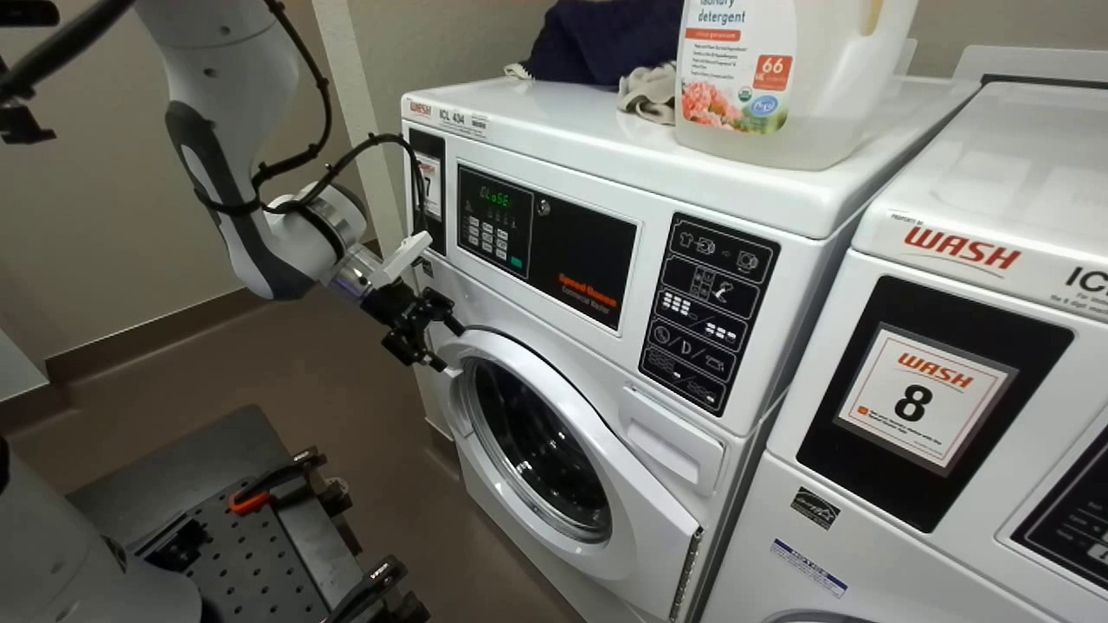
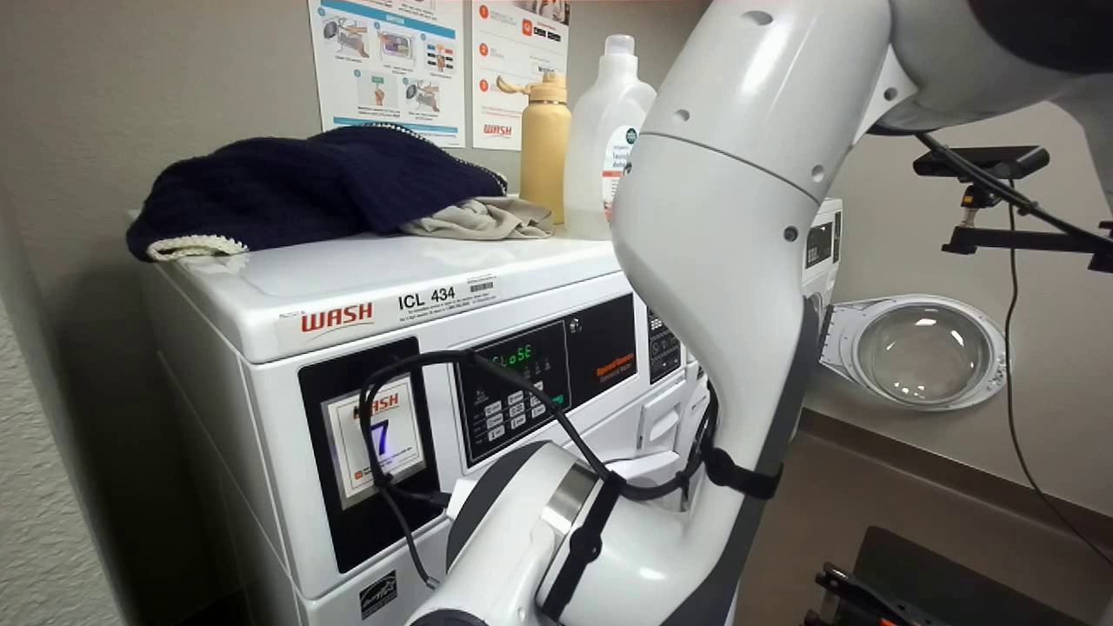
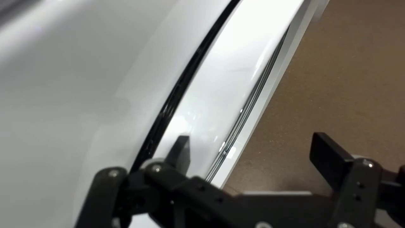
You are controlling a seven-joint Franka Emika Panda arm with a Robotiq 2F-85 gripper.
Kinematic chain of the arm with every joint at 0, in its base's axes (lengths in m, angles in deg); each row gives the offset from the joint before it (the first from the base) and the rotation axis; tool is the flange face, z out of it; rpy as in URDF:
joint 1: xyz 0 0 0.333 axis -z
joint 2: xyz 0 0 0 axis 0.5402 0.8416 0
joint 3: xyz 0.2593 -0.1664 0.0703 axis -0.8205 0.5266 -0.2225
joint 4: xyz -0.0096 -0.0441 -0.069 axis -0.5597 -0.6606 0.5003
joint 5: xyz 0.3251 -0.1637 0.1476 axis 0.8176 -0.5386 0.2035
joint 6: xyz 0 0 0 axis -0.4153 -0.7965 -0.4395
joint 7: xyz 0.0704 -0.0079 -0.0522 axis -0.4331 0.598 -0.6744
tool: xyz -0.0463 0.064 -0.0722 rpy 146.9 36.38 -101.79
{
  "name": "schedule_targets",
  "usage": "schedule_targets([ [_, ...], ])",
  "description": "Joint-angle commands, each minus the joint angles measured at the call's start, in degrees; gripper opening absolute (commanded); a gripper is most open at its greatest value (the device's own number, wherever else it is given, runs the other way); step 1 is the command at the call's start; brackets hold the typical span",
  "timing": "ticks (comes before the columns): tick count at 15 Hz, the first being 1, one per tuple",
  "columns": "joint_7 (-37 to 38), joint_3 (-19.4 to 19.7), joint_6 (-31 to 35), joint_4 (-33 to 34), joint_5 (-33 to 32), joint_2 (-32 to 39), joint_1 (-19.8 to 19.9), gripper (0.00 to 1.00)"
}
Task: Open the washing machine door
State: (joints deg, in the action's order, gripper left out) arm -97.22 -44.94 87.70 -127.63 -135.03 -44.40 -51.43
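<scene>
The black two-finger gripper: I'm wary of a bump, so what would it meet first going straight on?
Probably the round white-rimmed glass washing machine door, with one finger; the wrist view leaves depth unclear.

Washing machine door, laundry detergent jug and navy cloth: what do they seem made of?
Washing machine door: glossy white rim, perhaps painted metal or plastic; its window, shiny with highlights, is likely glass. Laundry detergent jug: probably plastic, milky and translucent. Navy cloth: matte, seemingly knitted textile, from its ribbing and soft folds.
</scene>
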Motion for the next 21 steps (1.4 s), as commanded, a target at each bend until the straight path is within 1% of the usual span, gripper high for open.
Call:
schedule_targets([
  [1, 2.62, 0.0, -2.29, 0.95, -2.3, 0.71, 0.32, 1.0],
  [7, 4.8, 0.32, -3.6, 1.13, -4.45, 0.82, 0.82, 1.0],
  [13, 5.92, 0.58, -2.72, 1.92, -5.13, 1.33, 1.44, 1.0],
  [21, 10.63, -1.04, 1.85, 0.7, -1.6, 2.05, 3.52, 1.0],
])
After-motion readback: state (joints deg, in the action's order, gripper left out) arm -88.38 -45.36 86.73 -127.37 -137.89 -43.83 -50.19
